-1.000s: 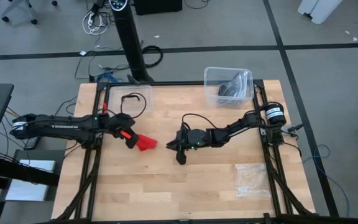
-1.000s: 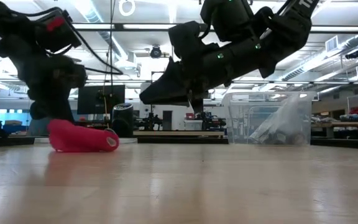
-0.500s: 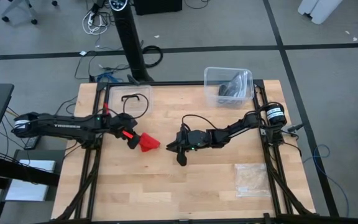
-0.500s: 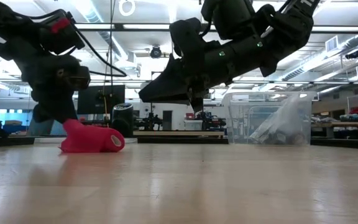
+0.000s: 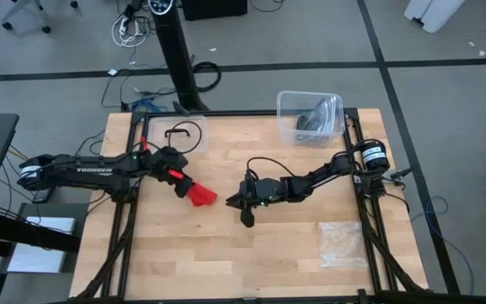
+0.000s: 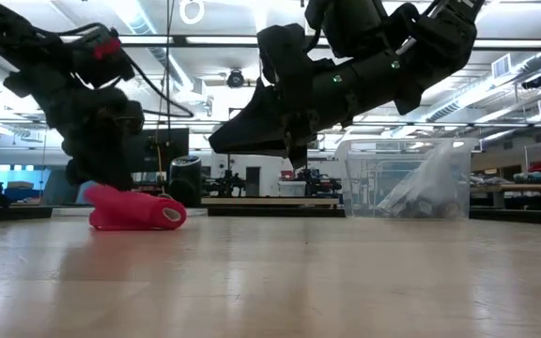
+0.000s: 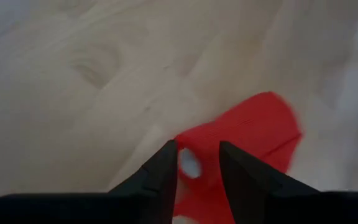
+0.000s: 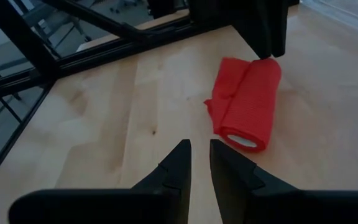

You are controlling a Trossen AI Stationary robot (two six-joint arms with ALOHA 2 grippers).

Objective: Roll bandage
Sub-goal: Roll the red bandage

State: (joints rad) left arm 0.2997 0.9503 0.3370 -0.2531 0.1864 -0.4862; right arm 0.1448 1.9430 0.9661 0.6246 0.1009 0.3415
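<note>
Wood table [image 5: 251, 245] (bandage [image 5: 199, 196] on it), lab behind.

Bandage [image 8: 247, 107] bright red; table [image 5: 260, 245] pale wood; arms dark.

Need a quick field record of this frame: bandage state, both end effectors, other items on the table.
bandage: red roll lying on its side on the table, loose flap at one end
left end effector: at the roll's end, fingers open, not gripping
right end effector: raised above mid-table, apart from the roll, fingers nearly closed, empty
clear bin: far right corner
plastic bag: near right edge
</note>
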